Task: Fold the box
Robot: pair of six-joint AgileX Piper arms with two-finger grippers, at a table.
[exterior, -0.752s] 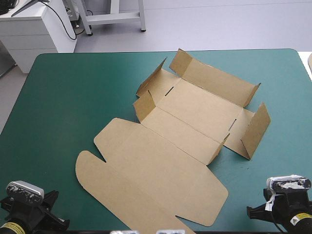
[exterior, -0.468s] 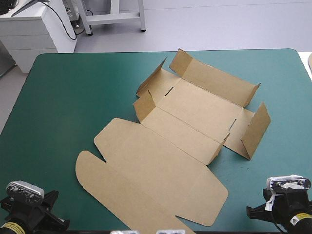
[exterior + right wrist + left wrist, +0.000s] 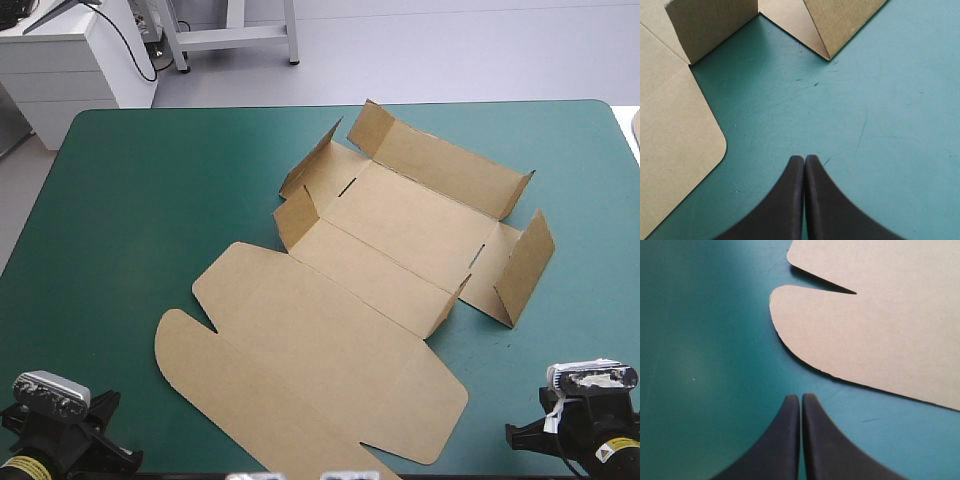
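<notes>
Box (image 3: 400, 235) part-raised; left tool (image 3: 800, 398), right tool (image 3: 804, 159) closed, seemingly off it.

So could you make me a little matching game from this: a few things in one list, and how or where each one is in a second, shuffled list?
Things:
1. left pincer
2. right pincer
3. box's lid panel
4. box's far wall

States:
A. lying flat on the teal-green cover
B. shut, a rounded tab with a notch ahead of it
C. standing raised
D. shut, upright side flaps ahead of it

Pairs: 1-B, 2-D, 3-A, 4-C
</notes>
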